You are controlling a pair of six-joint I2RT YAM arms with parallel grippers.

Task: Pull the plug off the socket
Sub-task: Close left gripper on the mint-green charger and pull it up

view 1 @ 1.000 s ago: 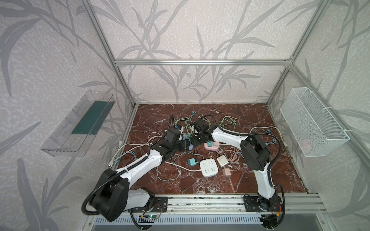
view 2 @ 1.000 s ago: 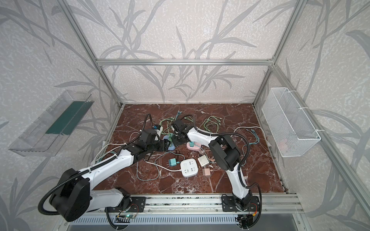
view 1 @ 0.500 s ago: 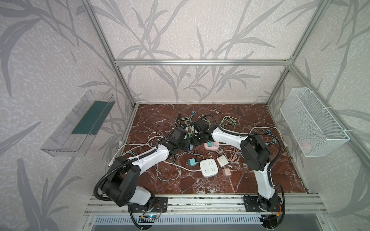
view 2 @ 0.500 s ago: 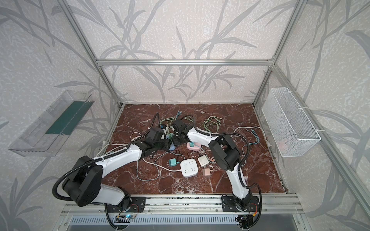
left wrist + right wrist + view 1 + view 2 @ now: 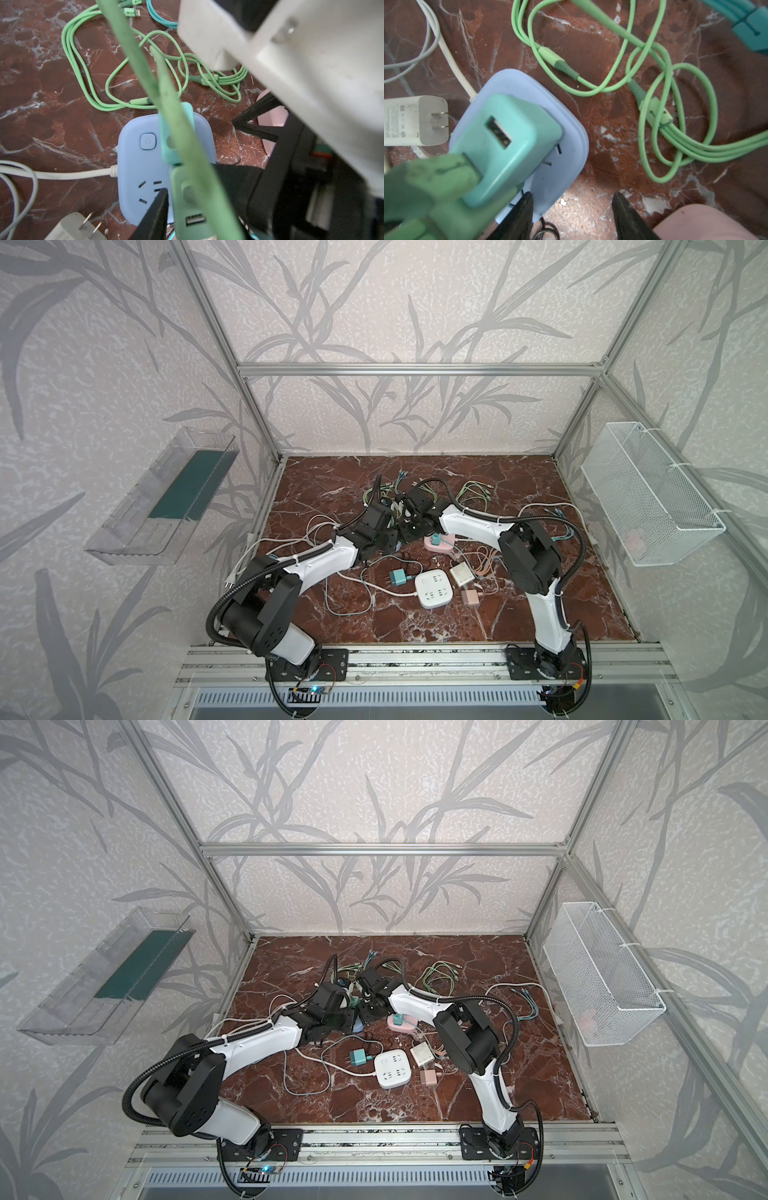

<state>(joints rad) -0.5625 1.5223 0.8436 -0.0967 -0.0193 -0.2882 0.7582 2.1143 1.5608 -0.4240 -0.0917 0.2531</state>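
Grasp step, pull not begun: plug [image 5: 508, 145] is seated in the blue socket [image 5: 135, 166], mid-desk [image 5: 519, 614] between both arms. left gripper [image 5: 191, 197] jaws pinch the plug from both sides, looks like contact. right gripper [image 5: 573, 199] jaws half apart, holding nothing; one tip over the socket's corner, other over bare desk. Next, I'd judge: right presses the socket down, left pulls straight up along the pins, no rocking. Risk: green cable [image 5: 425, 182] in the plug's USB port drags, light socket lifts with it
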